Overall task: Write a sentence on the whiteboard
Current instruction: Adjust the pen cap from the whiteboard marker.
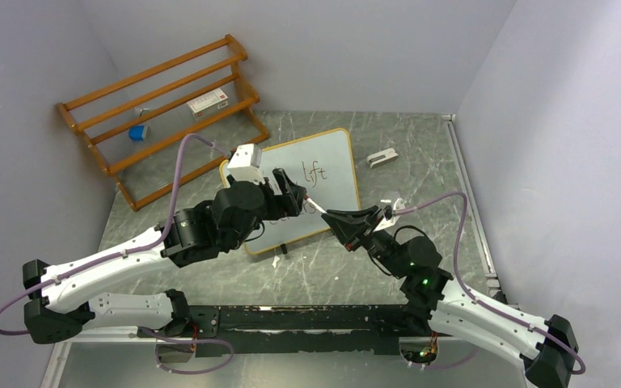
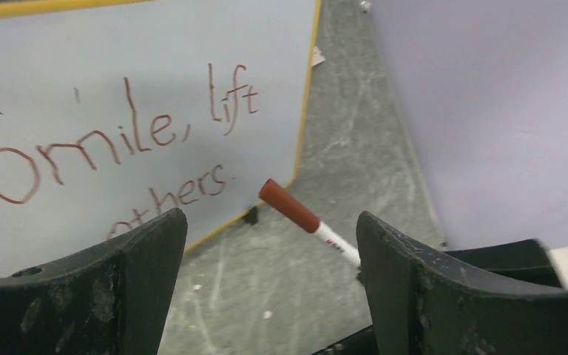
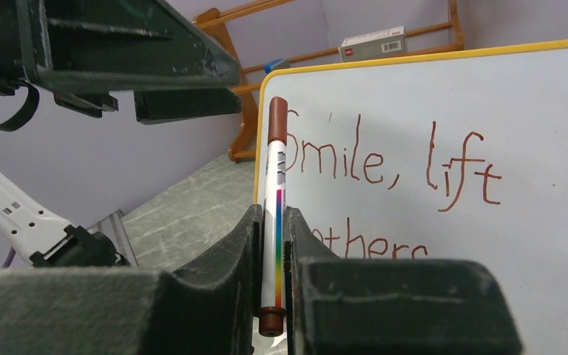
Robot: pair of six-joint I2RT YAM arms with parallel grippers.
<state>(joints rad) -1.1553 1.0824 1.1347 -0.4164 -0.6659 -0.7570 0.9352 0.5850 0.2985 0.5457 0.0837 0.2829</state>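
A: When viewed from above, shows a whiteboard (image 1: pixel 335 158) standing on the table (image 1: pixel 428 202). Long axis running left to right, rising a little toward the right. Face turned to the arms. Rounded corners, thin light-wood frame, smooth white surface, a small black foot (image 2: pixel 250 216) under the lower edge.

B: Any writing?

A: Yes, a sentence (image 2: pixel 118 140) in thin red-brown hand lettering: "Smile, lift" above, "others." below, both lines following the long axis. From above, mostly hidden by the arms, with only "lift" readable there.

B: And the pen?

A: Clamped between the padded black fingers (image 3: pixel 214 296) of the right gripper (image 3: pixel 272 244): a marker (image 3: pixel 274 192). Round white barrel with a rainbow stripe, brown cap on, brown end plug. Upright in the right wrist view, cap overlapping the board's left frame. From above, slanting up-left out of the gripper toward the board's lower part. Tiny print on the barrel, too small to read.

B: The other side?

A: Shows the left gripper (image 2: pixel 270 229) spread wide, gripping nothing. Scuffed black plastic, framing the board's lower right corner and the marker's cap beyond.

B: Anything else?

A: Behind the board, against the wall, an orange-brown slatted wooden rack (image 1: pixel 162 105). On it, a white box (image 1: pixel 208 103) with a red label and a barcode, text unreadable, and a small blue thing (image 1: pixel 137 132). Right of the board, a small white object (image 1: pixel 382 158) on the grey-green marbled table.
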